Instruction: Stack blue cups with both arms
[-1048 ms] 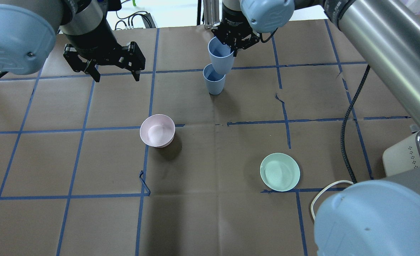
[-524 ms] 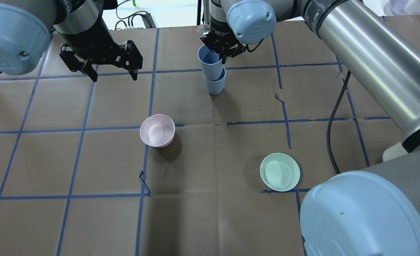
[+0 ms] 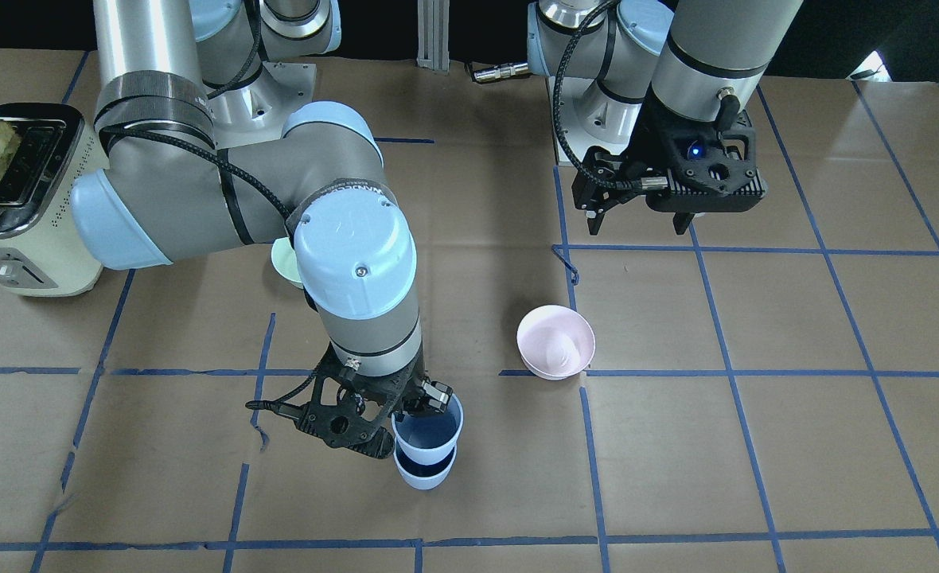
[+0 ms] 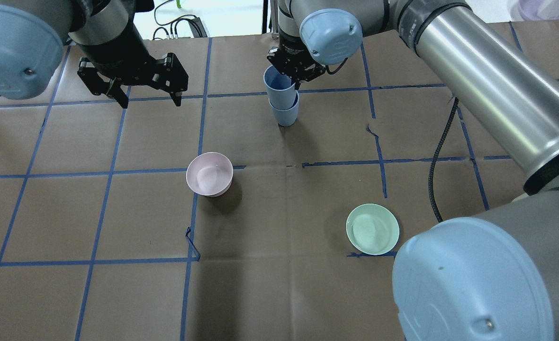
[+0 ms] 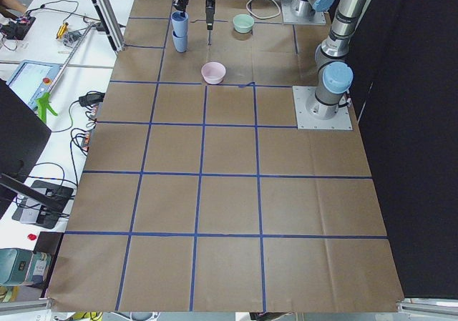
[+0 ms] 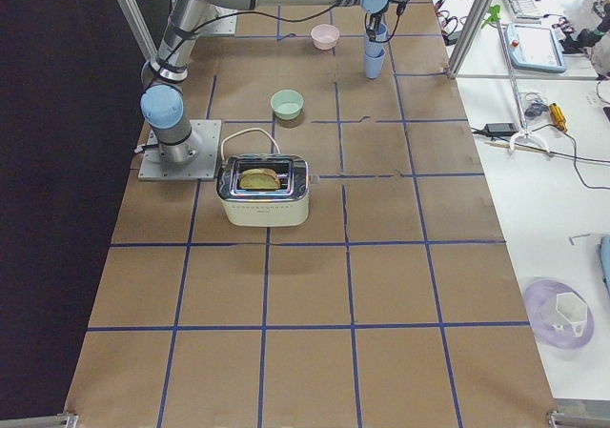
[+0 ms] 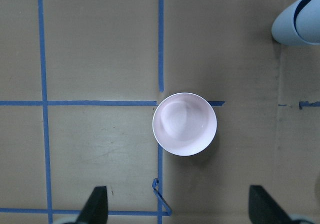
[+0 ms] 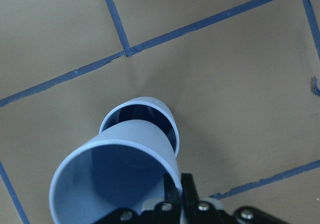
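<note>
Two blue cups stand at the far middle of the table. The upper cup (image 4: 279, 86) sits partly inside the lower cup (image 4: 285, 115), leaning a little. My right gripper (image 4: 293, 71) is shut on the upper cup's rim. The front view shows the upper cup (image 3: 430, 434) in the lower cup (image 3: 424, 477) beside the right gripper (image 3: 406, 414). The right wrist view shows the upper cup (image 8: 120, 184) and the lower cup's rim (image 8: 167, 120). My left gripper (image 4: 150, 100) hangs open and empty above the table, well to the left of the cups.
A pale pink bowl (image 4: 209, 174) sits left of centre, below the left gripper in its wrist view (image 7: 184, 124). A mint-green bowl (image 4: 372, 228) sits near right. A toaster (image 3: 8, 199) with toast stands by the right arm's base. A black cable (image 4: 438, 156) hangs from the right arm.
My right gripper has moved left and down, lowering the held cup from above the standing cup into it. The left gripper has stayed in place, still open.
</note>
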### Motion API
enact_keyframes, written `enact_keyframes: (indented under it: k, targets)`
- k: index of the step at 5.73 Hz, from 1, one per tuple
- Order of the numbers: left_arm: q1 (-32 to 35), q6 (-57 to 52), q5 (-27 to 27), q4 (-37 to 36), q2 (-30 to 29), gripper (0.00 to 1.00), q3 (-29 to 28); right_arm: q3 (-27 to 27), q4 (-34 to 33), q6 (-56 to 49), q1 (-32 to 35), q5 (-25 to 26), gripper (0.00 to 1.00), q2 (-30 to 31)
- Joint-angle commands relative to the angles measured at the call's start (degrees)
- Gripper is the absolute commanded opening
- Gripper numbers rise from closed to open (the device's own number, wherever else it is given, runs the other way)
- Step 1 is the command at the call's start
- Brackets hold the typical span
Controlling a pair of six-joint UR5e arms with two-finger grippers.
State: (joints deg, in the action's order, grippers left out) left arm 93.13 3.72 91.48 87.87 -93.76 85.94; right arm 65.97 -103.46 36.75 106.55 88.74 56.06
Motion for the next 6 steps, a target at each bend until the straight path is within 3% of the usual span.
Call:
enact_keyframes:
  k: [1,2,3,4,5,6]
  targets:
    - [0.29,-0.03,0.1,0.28,0.85,0.99,-0.25,0.21,-1.47,-0.1,-0.02,0.29,0.09,-0.25]
    - [0.21,-0.81,0.19,0.46,1.56,0.99,0.01,0.39,-2.7,-0.19,-0.02,0.38,0.24,-0.95]
    - [1.08,-0.64,-0.07,0.11,-0.35,0.99,0.1,0.22,-2.71,-1.14,-0.11,0.47,0.93,-1.22]
    - [2.48,-0.12,-0.25,-0.59,-0.8,0.99,0.62,-0.57,-2.71,-2.2,-0.98,0.3,1.0,-0.79]
    - [2.84,-0.64,0.19,-2.94,-0.2,0.99,0.11,-2.32,-1.58,-2.3,-2.04,-0.05,1.0,0.18]
    - [2.84,-0.64,0.19,-3.14,-0.89,0.99,0.19,-4.33,6.35,-4.39,-4.92,-0.06,1.0,3.23]
